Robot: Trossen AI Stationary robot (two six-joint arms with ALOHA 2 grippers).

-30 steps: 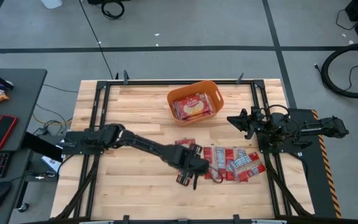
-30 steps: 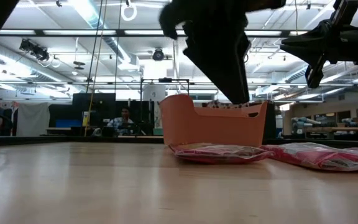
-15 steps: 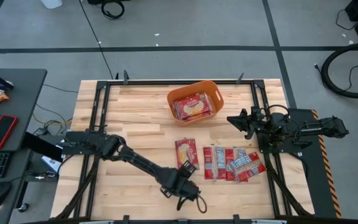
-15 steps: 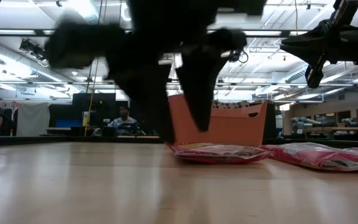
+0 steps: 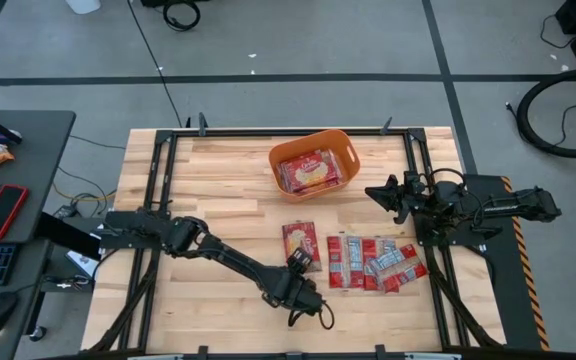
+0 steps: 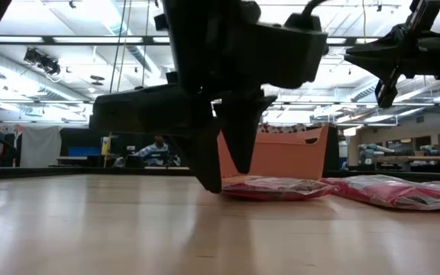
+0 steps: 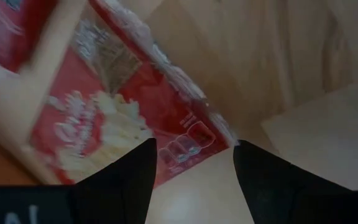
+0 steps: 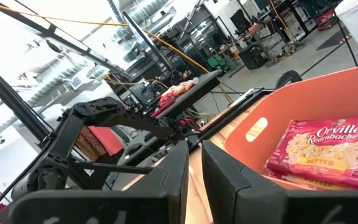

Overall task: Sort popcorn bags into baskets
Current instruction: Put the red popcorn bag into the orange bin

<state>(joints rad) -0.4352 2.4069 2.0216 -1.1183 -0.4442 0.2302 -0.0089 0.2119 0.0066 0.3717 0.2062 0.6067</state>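
Note:
A large red popcorn packet with a yellow-cream picture (image 5: 301, 242) lies flat on the wood table. My left gripper (image 5: 299, 266) is open and low at this packet's near end. In the left wrist view the two fingers (image 7: 194, 152) stand on either side of the packet's corner (image 7: 166, 118). Several narrower red packets (image 5: 378, 262) lie in a row to the right of it. The orange tub (image 5: 340, 148) stands at the far middle with a large packet (image 5: 313, 172) inside. My right gripper (image 5: 376, 192) is shut and empty, raised at the table's right side, beside the tub (image 8: 253, 134). My left gripper points slanting down from the table's near side at the large packet's near end (image 7: 185, 146), one finger reaching to the table top (image 6: 212, 183). I cannot tell whether the fingers touch the packet, which lies flat on the table.
Black frame rails (image 5: 153, 160) run along the table's left and right sides. A side desk with a keyboard and a red phone (image 5: 1, 212) stands to the left. Bare wood (image 5: 208, 180) lies left of the tub and the packets.
My left gripper has drawn back from above the packets toward the table's near edge and come down to table height. It has then gone a little back toward the large packet. The packets have stayed where they were.

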